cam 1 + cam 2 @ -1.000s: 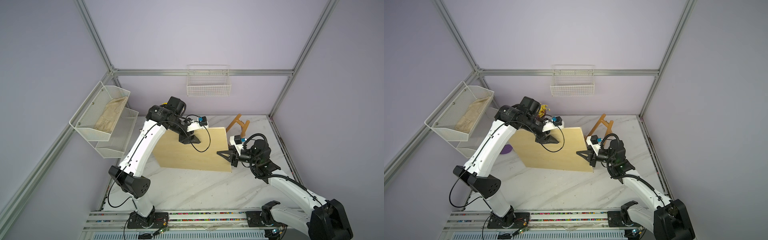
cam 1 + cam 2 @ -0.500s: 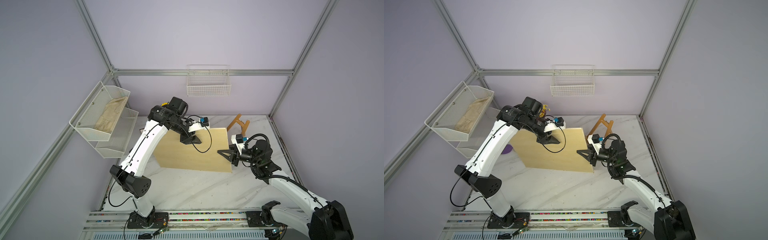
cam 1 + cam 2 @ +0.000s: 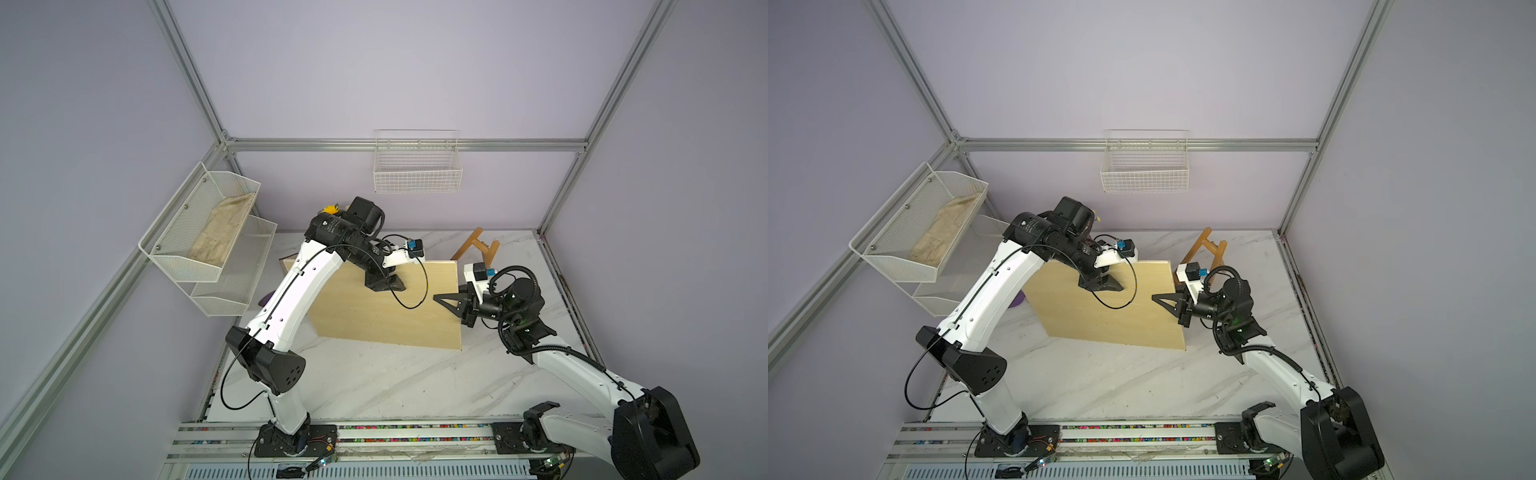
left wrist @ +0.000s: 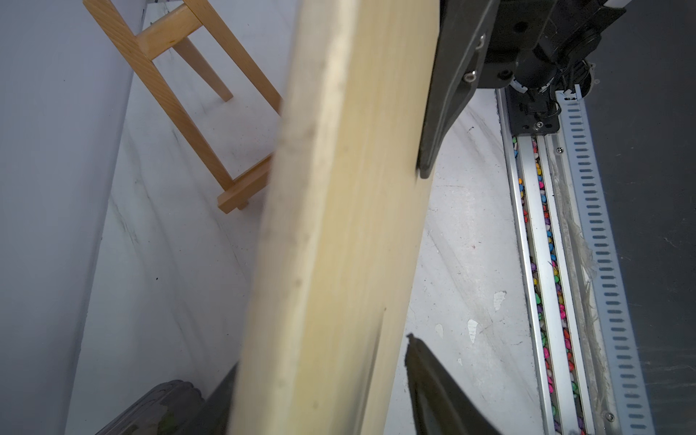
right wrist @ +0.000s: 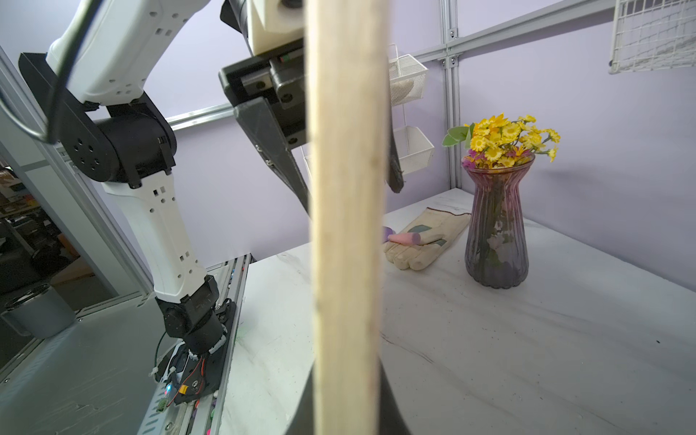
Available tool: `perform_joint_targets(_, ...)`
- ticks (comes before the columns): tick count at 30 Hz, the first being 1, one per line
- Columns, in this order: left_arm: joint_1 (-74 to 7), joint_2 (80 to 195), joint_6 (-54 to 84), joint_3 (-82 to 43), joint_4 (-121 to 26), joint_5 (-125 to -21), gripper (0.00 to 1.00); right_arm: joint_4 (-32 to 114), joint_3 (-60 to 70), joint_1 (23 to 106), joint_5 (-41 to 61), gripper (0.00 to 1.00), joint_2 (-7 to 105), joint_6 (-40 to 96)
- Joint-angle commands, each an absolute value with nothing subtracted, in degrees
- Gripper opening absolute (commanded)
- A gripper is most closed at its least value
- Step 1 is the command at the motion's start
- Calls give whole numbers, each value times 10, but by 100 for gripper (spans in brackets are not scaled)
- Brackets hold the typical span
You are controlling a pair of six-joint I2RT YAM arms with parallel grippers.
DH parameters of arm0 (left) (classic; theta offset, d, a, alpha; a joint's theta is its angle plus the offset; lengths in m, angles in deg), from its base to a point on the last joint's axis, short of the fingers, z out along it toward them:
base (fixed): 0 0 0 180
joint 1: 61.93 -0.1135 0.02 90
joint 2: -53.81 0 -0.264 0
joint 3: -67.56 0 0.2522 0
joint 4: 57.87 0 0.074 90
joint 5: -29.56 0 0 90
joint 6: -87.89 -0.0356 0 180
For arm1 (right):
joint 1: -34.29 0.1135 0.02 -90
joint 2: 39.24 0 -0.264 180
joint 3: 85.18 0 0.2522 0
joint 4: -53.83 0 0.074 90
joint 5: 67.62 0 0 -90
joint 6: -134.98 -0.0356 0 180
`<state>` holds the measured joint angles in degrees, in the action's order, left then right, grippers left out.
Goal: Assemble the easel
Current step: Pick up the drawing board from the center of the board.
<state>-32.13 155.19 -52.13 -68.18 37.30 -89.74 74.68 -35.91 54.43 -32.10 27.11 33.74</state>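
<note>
Right gripper (image 3: 437, 297) clamps board (image 3: 374, 316); left gripper (image 3: 390, 286) straddles it, grip unclear. Vase (image 5: 493, 233): flowers (image 5: 504, 139). Basket (image 3: 166, 232): cloth (image 3: 220, 232).

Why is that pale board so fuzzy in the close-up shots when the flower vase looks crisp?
Left wrist view: the pale board sits too near the lens, blurred, while the easel is sharp. Right wrist view: same blur; vase in focus. Both top views: even light, board crisp.

White arm links (image 3: 299, 291), black joints (image 3: 274, 370), looping black cables (image 3: 514, 269)
</note>
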Motion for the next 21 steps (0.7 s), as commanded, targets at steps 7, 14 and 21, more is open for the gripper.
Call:
perform_joint_targets(7, -315, 1517, -492, -696, 342, -872, 63, 744, -351, 548, -328, 0, 249, 397)
perform_joint_targets(14, -314, 1516, -480, -727, 368, -880, 73, 715, -352, 548, -330, 0, 247, 439)
perform_joint_targets(21, -310, 1520, -482, -731, 387, -861, 56, 697, -344, 548, -334, 0, 251, 462)
